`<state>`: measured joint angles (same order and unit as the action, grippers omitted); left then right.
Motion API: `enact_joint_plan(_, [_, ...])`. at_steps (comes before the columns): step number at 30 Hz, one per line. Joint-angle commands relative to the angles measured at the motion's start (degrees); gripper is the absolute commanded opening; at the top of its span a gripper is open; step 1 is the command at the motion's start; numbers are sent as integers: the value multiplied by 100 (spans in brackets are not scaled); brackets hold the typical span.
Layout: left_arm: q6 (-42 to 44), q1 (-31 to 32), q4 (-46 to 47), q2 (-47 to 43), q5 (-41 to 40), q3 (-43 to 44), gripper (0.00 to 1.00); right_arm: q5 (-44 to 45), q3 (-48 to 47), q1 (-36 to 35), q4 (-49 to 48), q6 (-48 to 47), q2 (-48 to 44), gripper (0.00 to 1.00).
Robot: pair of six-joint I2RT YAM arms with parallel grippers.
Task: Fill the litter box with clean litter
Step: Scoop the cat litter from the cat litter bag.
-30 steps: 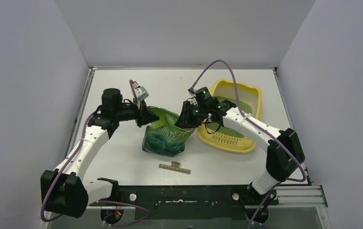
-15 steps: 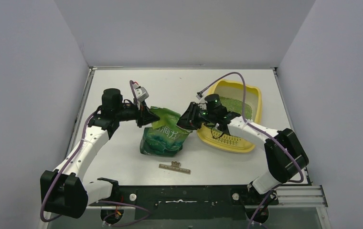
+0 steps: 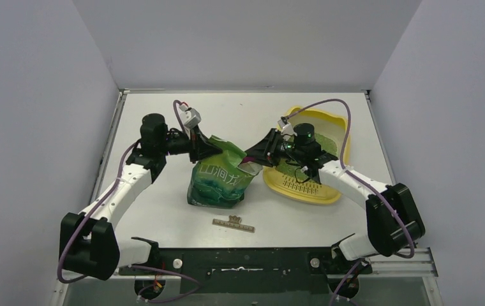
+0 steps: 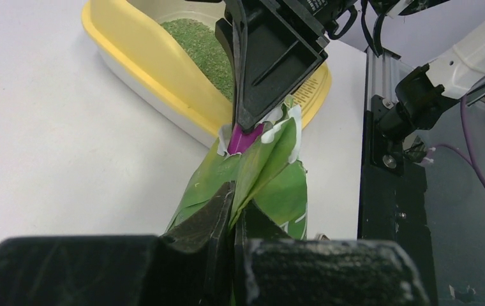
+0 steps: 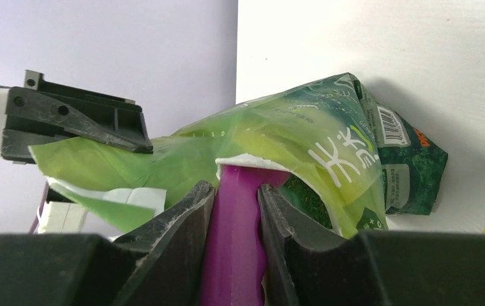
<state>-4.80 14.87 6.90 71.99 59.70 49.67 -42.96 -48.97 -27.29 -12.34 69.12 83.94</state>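
— Is any writing to be read?

— Large white characters [image 3: 218, 173] are printed across the face of the green bag [image 3: 211, 191], which is seen at nine o'clock of the litter box [image 3: 316, 194]. They are creased and cannot be read with certainty.

— Anything else?

— A white barcode label [image 5: 393, 129] is seen on the bag's darker side, toward three o'clock in the right wrist view. Its digits are too small to be made out.

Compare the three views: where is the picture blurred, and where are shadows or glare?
Top external: even light, no glare on the table. Left wrist: the left gripper is close, dark and blurred; the litter box behind is sharp. Right wrist: the right gripper is soft-edged, the print on the bag crisp, a soft shadow beside it.
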Motion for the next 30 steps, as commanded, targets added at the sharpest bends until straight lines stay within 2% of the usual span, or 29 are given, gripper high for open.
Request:
enact_joint_plan(1, [-323, 161, 898, 109, 314, 510, 0, -221, 85, 329, -663, 191, -587, 0])
enact_joint_plan(7, [-175, 179, 878, -260, 86, 184, 0, -507, 143, 588, -301, 132, -730, 0])
enact_joint_plan(14, [851, -3, -304, -1019, -406, -344, 0, -617, 549, 581, -718, 487, -843, 0])
enact_joint_plan(17, [825, -118, -120, -1124, -513, -587, 0, -590, 685, 584, -737, 569, -1019, 0])
enact_joint_plan(24, [621, -159, -39, -876, -179, -400, 0, -406, 842, 609, -805, 897, -1408, 0])
enact_joint_plan(28, [515, -182, 26, -861, -125, -410, 0, -318, 837, 694, -393, 753, -1601, 0])
enact_joint_plan(30, [351, -194, 128, -864, -119, -435, 9, -261, 849, 740, -152, 636, -1678, 0])
